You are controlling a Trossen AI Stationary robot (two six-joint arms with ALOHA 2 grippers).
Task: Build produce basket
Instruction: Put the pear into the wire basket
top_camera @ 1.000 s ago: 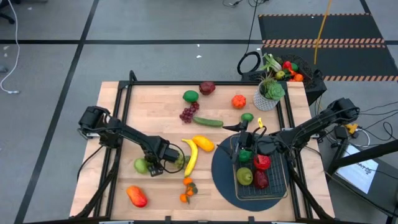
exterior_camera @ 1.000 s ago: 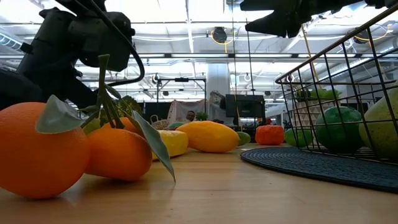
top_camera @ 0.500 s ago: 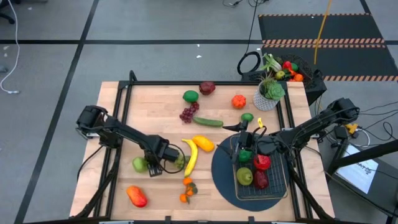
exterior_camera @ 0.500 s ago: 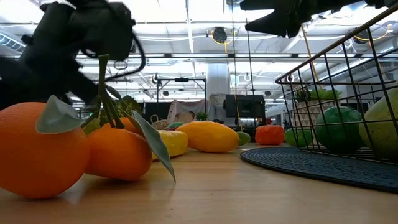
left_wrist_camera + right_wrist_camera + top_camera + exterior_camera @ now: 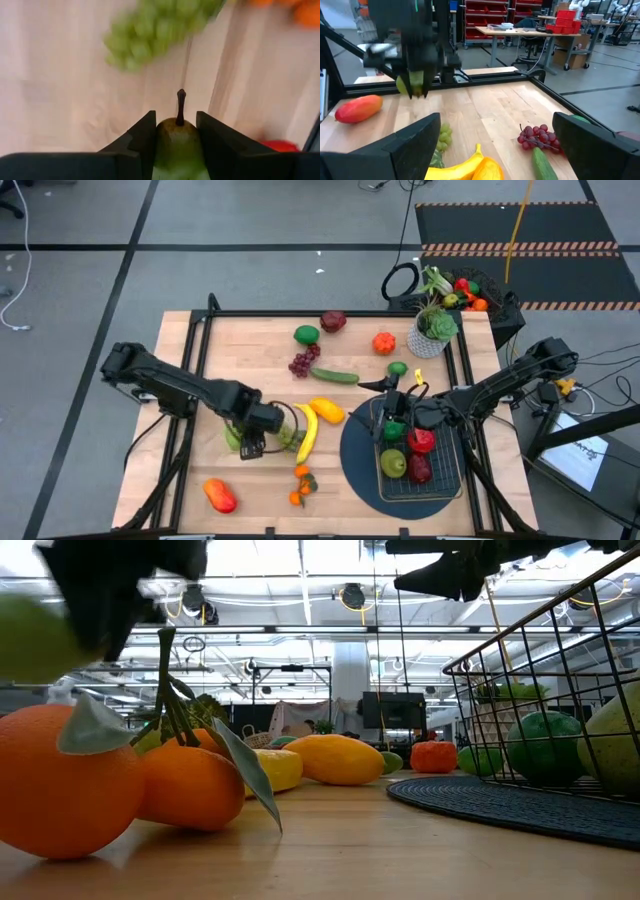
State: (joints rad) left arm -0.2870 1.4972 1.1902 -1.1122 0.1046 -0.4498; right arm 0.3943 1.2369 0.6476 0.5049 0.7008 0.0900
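Your left gripper [image 5: 175, 145] is clamped on the pear [image 5: 177, 145], stem up, lifted off the bench above the green grapes [image 5: 160, 32] beside the banana [image 5: 305, 430]. The basket [image 5: 440, 480] sits on the mat [image 5: 355, 460] near the bench's right front corner, already holding several fruits. Your right gripper [image 5: 495, 135] hangs over the basket's far end, fingers spread wide and holding nothing.

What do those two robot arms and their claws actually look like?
Both are dark, slim, jointed arms. The left arm and right arm end in boxy wrists. Each gripper, like the left gripper, has two flat, squared black fingers. Thin black cables loop beside the wrists.
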